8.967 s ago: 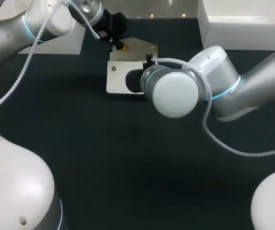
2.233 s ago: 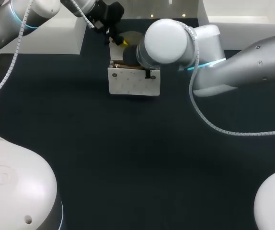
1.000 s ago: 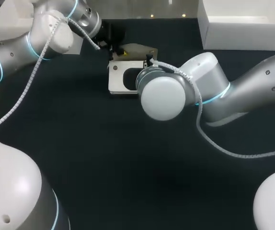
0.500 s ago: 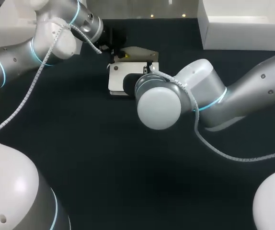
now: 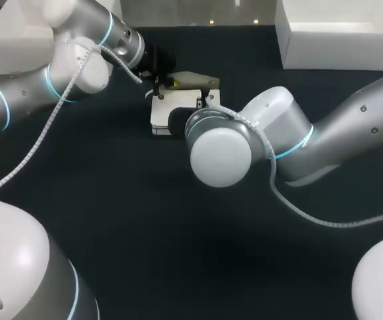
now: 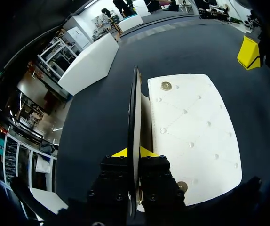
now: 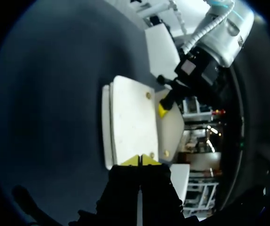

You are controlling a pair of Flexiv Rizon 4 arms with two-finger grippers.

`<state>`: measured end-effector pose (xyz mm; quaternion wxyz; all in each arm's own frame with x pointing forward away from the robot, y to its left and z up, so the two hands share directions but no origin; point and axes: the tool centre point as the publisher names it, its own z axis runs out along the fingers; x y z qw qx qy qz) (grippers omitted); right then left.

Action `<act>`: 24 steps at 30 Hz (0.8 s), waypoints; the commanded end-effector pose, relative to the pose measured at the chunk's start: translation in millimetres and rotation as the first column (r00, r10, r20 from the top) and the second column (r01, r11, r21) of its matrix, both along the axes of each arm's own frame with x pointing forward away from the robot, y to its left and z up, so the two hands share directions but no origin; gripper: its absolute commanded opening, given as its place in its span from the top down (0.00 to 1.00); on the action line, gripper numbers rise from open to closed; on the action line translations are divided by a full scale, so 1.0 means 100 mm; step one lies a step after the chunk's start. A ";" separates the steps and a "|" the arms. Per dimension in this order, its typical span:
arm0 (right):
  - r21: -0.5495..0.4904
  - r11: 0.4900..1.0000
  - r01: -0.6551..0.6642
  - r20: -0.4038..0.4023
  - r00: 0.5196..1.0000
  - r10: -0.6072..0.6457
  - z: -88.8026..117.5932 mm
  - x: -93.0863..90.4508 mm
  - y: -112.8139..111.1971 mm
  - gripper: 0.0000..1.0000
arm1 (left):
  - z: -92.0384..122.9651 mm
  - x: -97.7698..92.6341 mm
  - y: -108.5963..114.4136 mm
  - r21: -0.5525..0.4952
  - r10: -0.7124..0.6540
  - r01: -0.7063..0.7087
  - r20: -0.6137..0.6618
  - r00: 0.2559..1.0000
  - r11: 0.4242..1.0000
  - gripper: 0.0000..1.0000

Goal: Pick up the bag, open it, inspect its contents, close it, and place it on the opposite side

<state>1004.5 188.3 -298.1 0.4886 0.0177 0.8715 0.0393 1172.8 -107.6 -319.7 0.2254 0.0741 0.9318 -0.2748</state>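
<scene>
A white quilted bag (image 5: 161, 110) lies flat at the far middle of the dark table, its flap (image 5: 195, 81) raised off the body. My left gripper (image 5: 163, 81) is shut on the flap's free edge; in the left wrist view the flap (image 6: 134, 117) runs edge-on between the yellow tips (image 6: 134, 153), with the bag's studded front (image 6: 191, 136) beside it. My right gripper (image 7: 140, 160) is shut at the bag's end edge (image 7: 125, 125); in the head view my right wrist hides it. The bag's inside is hidden.
A white box (image 5: 341, 33) stands at the table's back right and another (image 5: 11, 43) at the back left. My right arm's wrist (image 5: 221, 150) hangs over the table just in front of the bag. Dark table surface (image 5: 178, 253) stretches toward the front.
The left gripper has brought the flap lower and closer over the bag's body. The right arm's wrist has drifted a little forward and left, and the bag has shifted slightly with it.
</scene>
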 end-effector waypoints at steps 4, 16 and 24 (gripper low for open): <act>0.015 1.000 -0.005 0.007 1.000 0.004 -0.18 -0.08 0.02 1.00 | -0.10 -0.08 0.01 -0.015 -0.002 0.003 0.050 0.999 1.000 1.00; 0.027 1.000 0.013 -0.047 0.999 -0.011 -0.47 -0.05 -0.03 0.69 | -0.14 -0.18 0.06 -0.005 -0.002 0.003 0.052 0.999 1.000 1.00; 0.022 1.000 -0.008 -0.039 0.999 0.008 -0.54 0.07 -0.01 0.65 | -0.15 -0.22 0.07 -0.009 -0.013 0.013 0.042 0.999 1.000 1.00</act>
